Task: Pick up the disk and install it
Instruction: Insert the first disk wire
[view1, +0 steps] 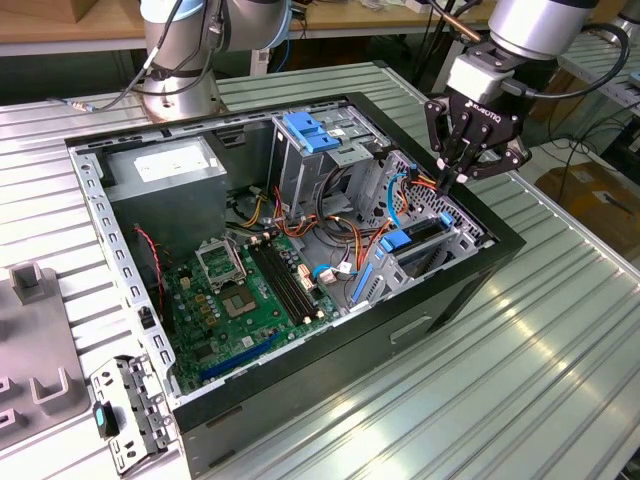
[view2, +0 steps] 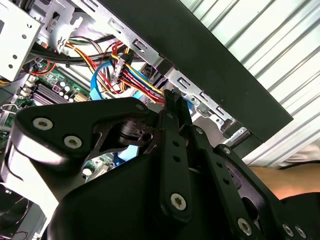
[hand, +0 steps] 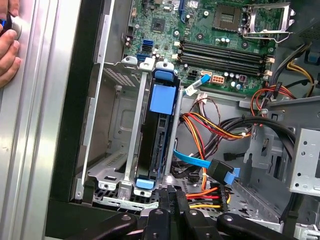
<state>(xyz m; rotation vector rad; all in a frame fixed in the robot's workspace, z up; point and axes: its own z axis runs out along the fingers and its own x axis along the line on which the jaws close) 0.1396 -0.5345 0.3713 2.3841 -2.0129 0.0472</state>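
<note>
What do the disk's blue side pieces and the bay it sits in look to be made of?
The disk stands on edge in the bay; its blue rails look like moulded plastic, judging by the even matte colour and rounded tabs. The bay looks like bare sheet metal: grey, dully shiny, with punched holes and folded edges. The disk's own casing appears dark, probably metal, though little of it shows.

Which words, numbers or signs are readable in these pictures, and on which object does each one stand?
White sticker on the power supply: there is print, but it is too small to read.
Motherboard: white markings, too small to read.
Body of the gripper: a short white maker's mark, "ROBOTIQ".
No other text can be quoted with certainty.
</note>
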